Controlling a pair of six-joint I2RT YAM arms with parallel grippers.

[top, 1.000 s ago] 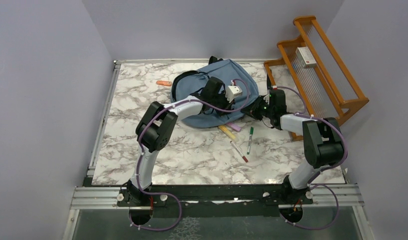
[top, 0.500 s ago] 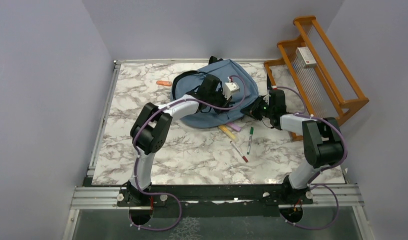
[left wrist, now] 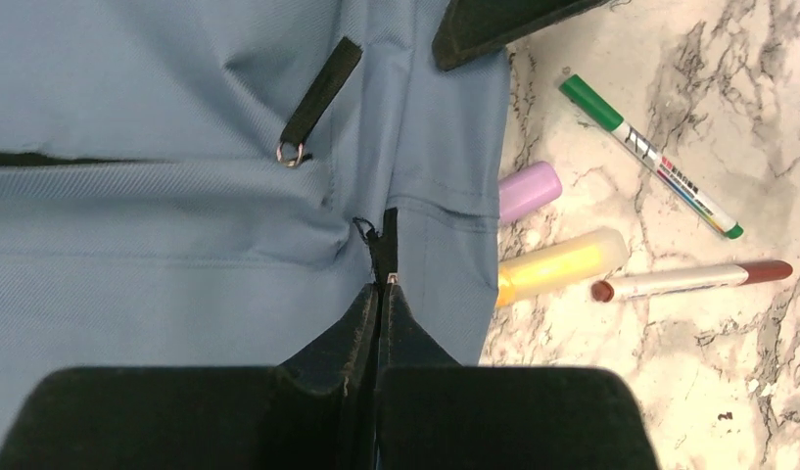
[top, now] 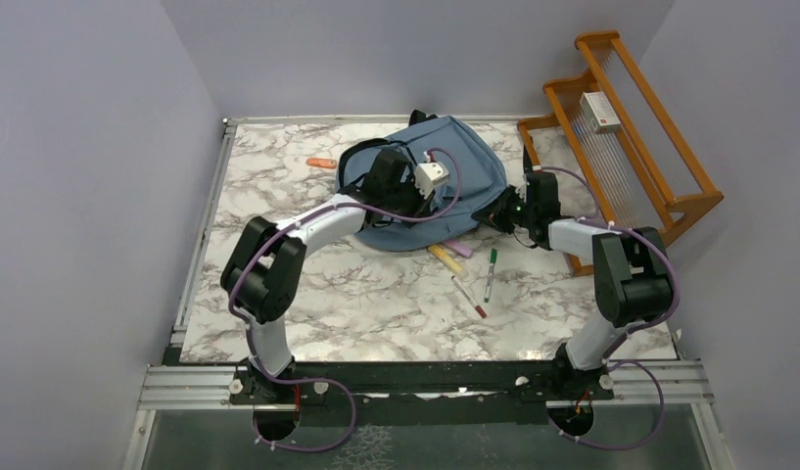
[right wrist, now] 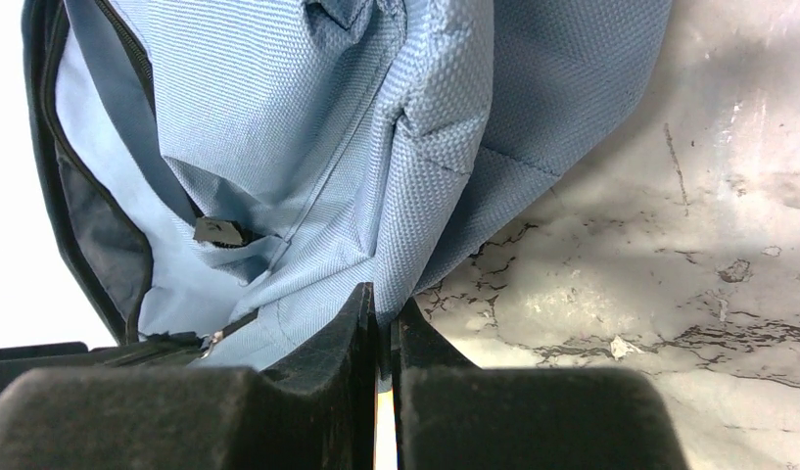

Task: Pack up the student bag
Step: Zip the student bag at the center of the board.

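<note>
Marble table (top: 376,294): left gripper (left wrist: 379,289) and right gripper (right wrist: 381,304) clamp student bag (top: 474,164) (purple marker (left wrist: 529,189) half-hidden).

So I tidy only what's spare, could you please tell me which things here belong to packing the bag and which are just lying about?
Job: student bag; left tool and right tool, both shut on it; probably to go in: green marker, red marker, yellow highlighter, purple highlighter, orange marker.
Lying about: wooden rack, white box on it.
</note>
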